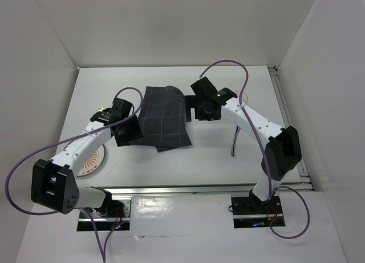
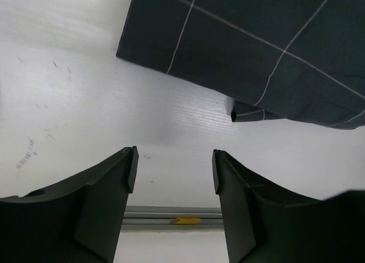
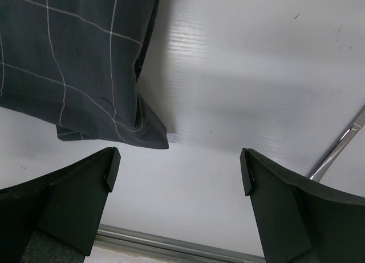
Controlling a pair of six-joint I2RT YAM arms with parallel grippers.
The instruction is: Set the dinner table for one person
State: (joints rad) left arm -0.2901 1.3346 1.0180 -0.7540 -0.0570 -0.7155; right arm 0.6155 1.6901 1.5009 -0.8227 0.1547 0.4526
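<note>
Left gripper (image 2: 174,169), right gripper (image 3: 177,169) agape, empty, flanking rumpled mat (image 1: 165,117) on table (image 1: 211,160); likely laying it, next: pinching corners.

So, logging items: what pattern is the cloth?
Dark grey cloth with thin pale grid lines; clearest from left wrist.

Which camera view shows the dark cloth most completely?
The top view: there the cloth shows almost whole, with its grid lines, lying on the table. The left wrist view shows only one edge and a small folded-under piece. The right wrist view shows only one corner of it.
</note>
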